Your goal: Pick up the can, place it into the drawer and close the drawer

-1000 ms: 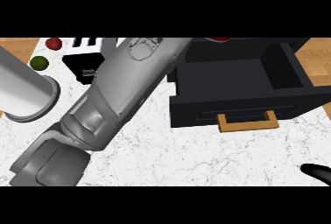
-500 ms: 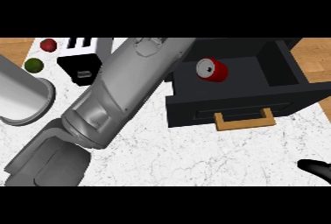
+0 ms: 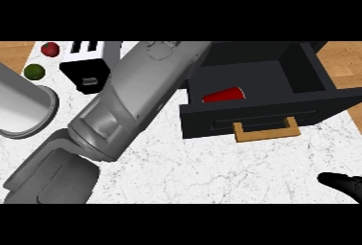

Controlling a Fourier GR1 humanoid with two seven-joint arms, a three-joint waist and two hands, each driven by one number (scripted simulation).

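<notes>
The red can (image 3: 225, 94) lies inside the open black drawer (image 3: 311, 103), low behind the drawer's front wall, so only part of it shows. A wooden handle (image 3: 265, 130) sticks out of the drawer front toward me. My left forearm (image 3: 134, 105) crosses the view from the lower left to the top centre, just left of the drawer. Its hand is beyond the top edge and hidden. My right hand (image 3: 344, 184) rests open at the lower right corner, well below the drawer and holding nothing.
A large grey cylinder (image 3: 21, 107) stands at the left edge. Behind it are a red ball (image 3: 50, 49), a green ball (image 3: 34, 72), a black box (image 3: 88, 76) and a white striped object (image 3: 88, 47). Wooden surface (image 3: 348, 67) shows right of the drawer.
The can went from the top edge above the drawer into the drawer, then settled lower behind its front. The drawer stays at about the same height in view. The right hand now appears slightly further left.
</notes>
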